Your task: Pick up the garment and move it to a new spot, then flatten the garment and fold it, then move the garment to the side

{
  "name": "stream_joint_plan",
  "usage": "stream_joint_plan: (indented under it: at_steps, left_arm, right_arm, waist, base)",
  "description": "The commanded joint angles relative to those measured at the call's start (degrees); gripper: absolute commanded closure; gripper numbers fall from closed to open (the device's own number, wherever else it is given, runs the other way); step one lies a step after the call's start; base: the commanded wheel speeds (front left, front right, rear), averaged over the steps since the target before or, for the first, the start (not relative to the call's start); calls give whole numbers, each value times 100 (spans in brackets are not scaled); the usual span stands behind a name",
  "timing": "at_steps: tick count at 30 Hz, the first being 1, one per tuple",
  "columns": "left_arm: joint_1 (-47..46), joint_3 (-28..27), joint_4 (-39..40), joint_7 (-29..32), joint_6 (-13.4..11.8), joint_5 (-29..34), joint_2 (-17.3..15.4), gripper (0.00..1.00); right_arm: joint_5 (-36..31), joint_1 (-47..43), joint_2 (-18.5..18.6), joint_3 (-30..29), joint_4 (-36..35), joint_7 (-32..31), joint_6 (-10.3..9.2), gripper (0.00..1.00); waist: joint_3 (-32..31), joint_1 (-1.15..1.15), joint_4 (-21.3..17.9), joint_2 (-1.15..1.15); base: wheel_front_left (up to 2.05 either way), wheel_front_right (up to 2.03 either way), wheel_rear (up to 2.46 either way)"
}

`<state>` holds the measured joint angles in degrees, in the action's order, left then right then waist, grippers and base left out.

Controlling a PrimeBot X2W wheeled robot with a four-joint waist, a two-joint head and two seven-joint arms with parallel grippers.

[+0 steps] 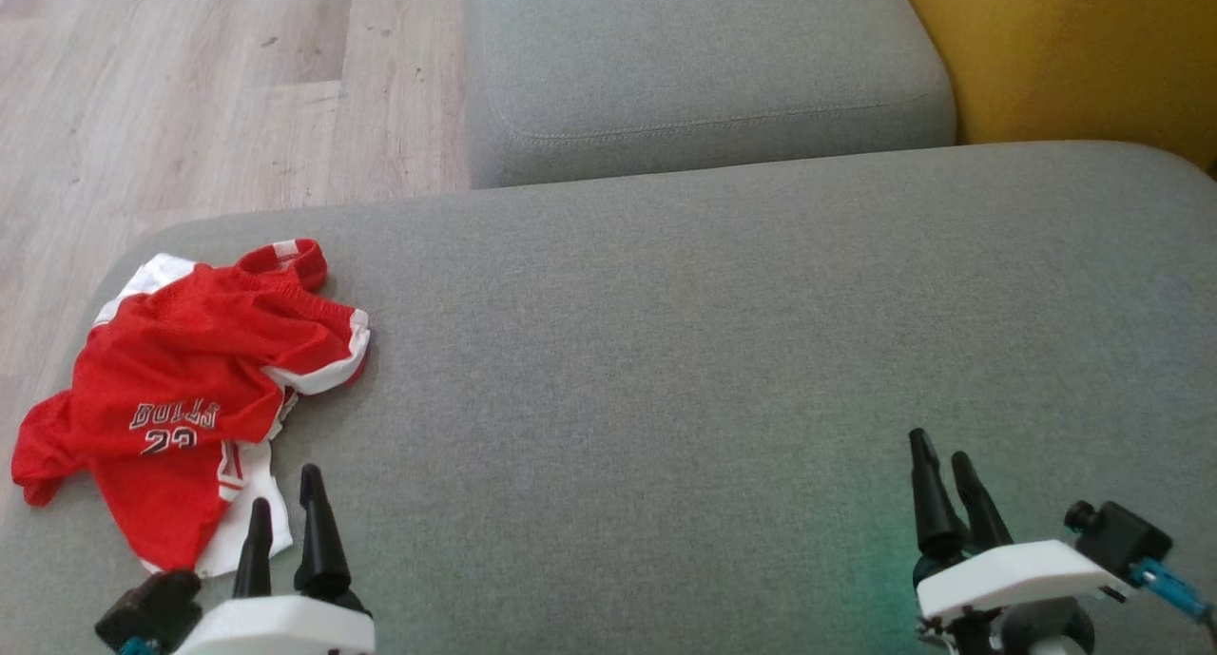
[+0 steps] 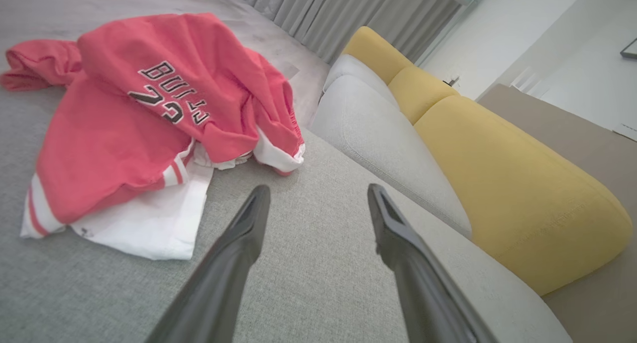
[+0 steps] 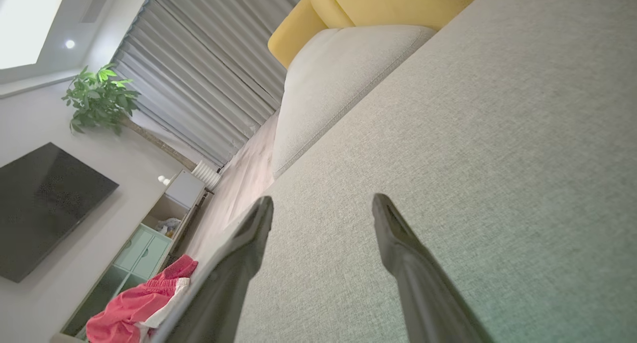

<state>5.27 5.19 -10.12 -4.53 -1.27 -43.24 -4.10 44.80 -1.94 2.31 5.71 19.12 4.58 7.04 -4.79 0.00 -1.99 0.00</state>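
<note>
The garment (image 1: 181, 389) is a red jersey with white trim and dark lettering, lying crumpled at the left end of the grey sofa seat (image 1: 713, 351). My left gripper (image 1: 283, 503) hovers open just beside its near white hem, touching nothing. In the left wrist view the garment (image 2: 144, 119) lies ahead and left of the left gripper (image 2: 318, 193), whose jaws stand wide apart over bare fabric. My right gripper (image 1: 939, 451) is open and empty far to the right over the seat. The right wrist view shows the garment (image 3: 134, 308) at a distance, beyond the right gripper (image 3: 323, 203).
A second grey cushion (image 1: 704, 66) lies behind the seat, with yellow back cushions (image 1: 1074, 56) at the right. Wooden floor (image 1: 190, 85) runs past the seat's left edge. A TV, a plant and a low cabinet (image 3: 149, 238) stand across the room.
</note>
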Motion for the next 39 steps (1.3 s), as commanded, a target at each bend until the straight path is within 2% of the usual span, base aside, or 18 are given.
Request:
stream_joint_plan:
  at_steps: [1, 24, 39]
  left_arm:
    - [-164, -58, 255, -80, -33, 185, -96, 0]
    - [8, 272, 489, -471, -405, 1789, -202, 0]
    - [150, 382, 389, -726, -511, 2849, -225, 0]
  right_arm:
    - [-175, 215, 34, 136, -176, 83, 25, 0]
    - [-1799, 193, 43, 667, 1, 471, 33, 0]
    - [-2909, 85, 49, 574, 155, 724, 38, 0]
  waist:
    - [-6, 0, -2, 0]
    - [-204, 0, -44, 0]
    - [-355, 0, -102, 0]
  base:
    - [0, 0, 0]
    - [0, 0, 0]
    - [0, 0, 0]
